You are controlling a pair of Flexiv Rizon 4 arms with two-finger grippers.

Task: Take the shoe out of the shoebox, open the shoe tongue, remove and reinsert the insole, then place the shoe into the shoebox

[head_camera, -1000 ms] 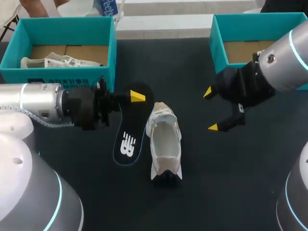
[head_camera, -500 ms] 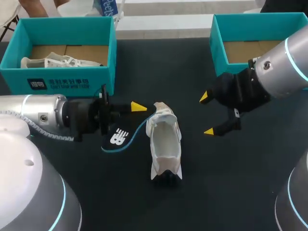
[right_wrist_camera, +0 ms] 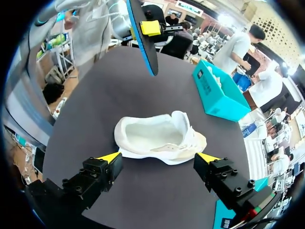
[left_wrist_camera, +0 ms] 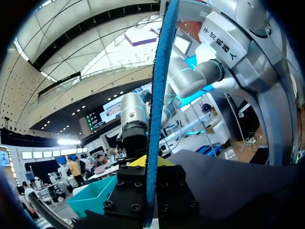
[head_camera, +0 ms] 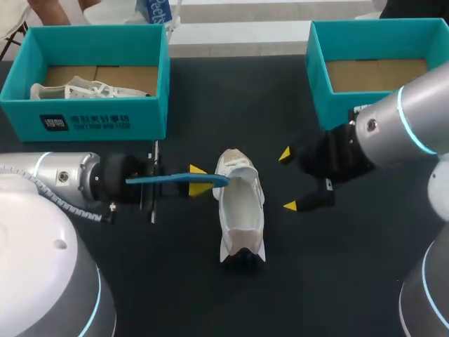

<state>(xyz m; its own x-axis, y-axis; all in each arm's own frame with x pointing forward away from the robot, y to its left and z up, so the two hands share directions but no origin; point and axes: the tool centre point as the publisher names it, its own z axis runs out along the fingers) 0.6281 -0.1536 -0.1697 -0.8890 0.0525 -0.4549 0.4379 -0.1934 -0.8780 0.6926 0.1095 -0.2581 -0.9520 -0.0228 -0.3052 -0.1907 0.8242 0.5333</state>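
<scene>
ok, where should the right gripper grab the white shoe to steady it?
Probably the right sidewall of the white shoe, near the heel, from the right, one of the jaws inside, one outside: it sits upright, mouth open upward, and the left gripper holds the insole on its other side.

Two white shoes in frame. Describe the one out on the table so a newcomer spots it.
On the black table, find the left teal cardboard shoebox and the right teal shoebox; look nearer the robot, in the middle. The white sneaker stands there on bare tabletop, opening upward. The other white sneaker lies inside the left shoebox.
</scene>
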